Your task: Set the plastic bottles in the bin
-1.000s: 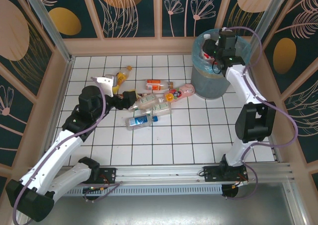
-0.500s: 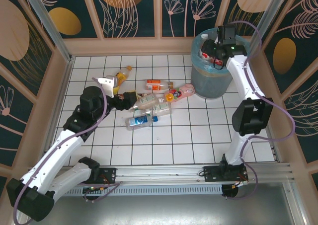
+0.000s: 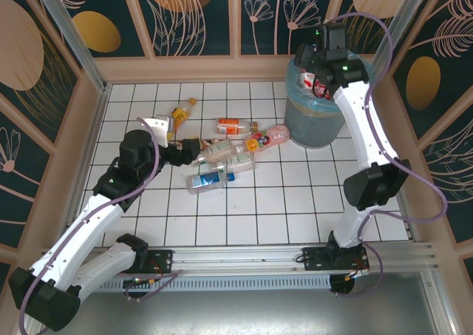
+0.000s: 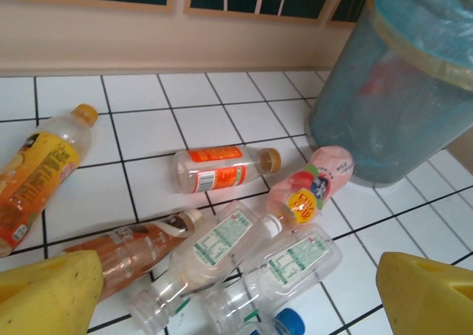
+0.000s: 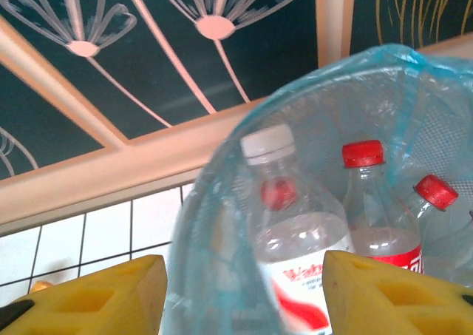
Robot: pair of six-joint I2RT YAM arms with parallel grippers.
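1. The tiled table [image 3: 295, 202] carries one bin [image 3: 310, 124], lined with a blue bag, at its far right.
2. Two arms work here. The right claw [image 5: 236, 283] hangs over the bin's mouth, spread and empty, so I judge its drop done.
3. The left claw [image 4: 236, 290] hovers high over the loose bottles [image 4: 222, 176], spread wide and gripping nothing. The step in hand looks like the next pick. It must settle on one bottle, probably a clear one beneath it, and close across the body.
4. I count seven bottles lying on the table left of the bin: one yellow, one orange-labelled, one pink, one brown, two clear, one blue-capped. At least three more stand inside the bin.
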